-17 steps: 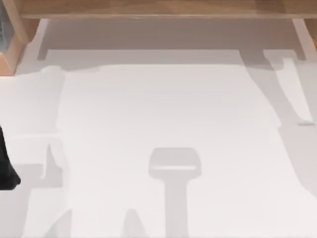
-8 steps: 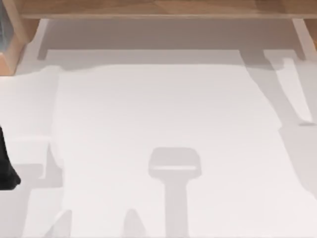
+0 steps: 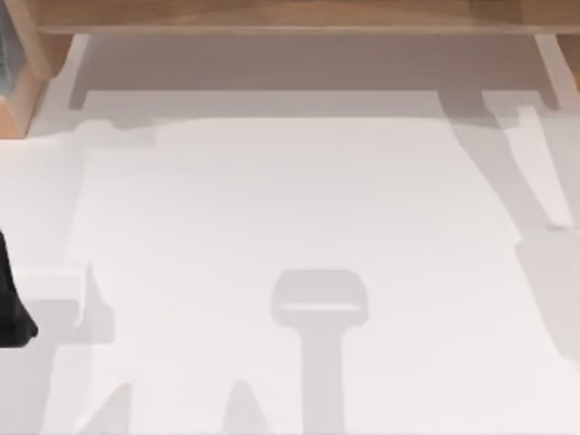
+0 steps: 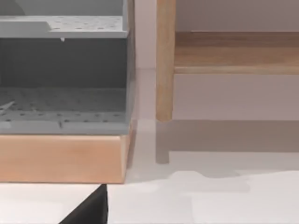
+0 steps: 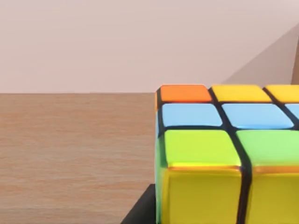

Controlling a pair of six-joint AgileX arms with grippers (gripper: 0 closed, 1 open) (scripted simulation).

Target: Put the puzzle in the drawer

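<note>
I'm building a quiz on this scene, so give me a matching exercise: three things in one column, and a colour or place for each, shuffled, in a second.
Things:
1. puzzle
2. grey drawer unit
3. table

Descriptions:
A. white, crossed by shadows
B. perforated shelves, on a wooden base
C. orange, yellow, blue and green tiles, on a wooden surface

Pairs: 1-C, 2-B, 3-A
</note>
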